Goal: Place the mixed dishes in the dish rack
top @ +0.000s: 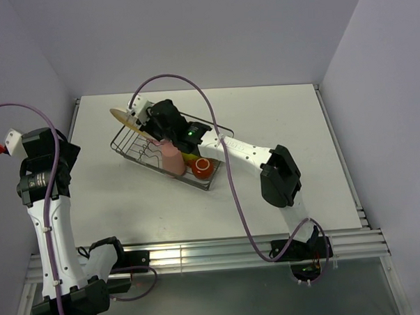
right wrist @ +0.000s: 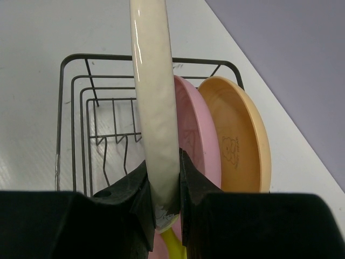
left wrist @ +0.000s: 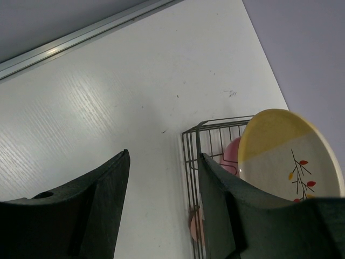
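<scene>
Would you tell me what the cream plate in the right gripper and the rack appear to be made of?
The cream plate looks like glazed ceramic, though melamine is possible: its thick rim carries a glossy highlight. The dish rack seems thin metal wire, dark here, bent into a grid.

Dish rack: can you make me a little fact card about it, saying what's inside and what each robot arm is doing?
Rack: silver wire dish rack on the white table
Plates standing in it: pink round plate, tan-orange round plate, upright, side by side
Also inside: small red mug, salmon-pink tumbler
Right arm: right fingers shut on the pale cream round plate, held upright beside the pink one
Left arm: left fingers open, holding nothing
</scene>
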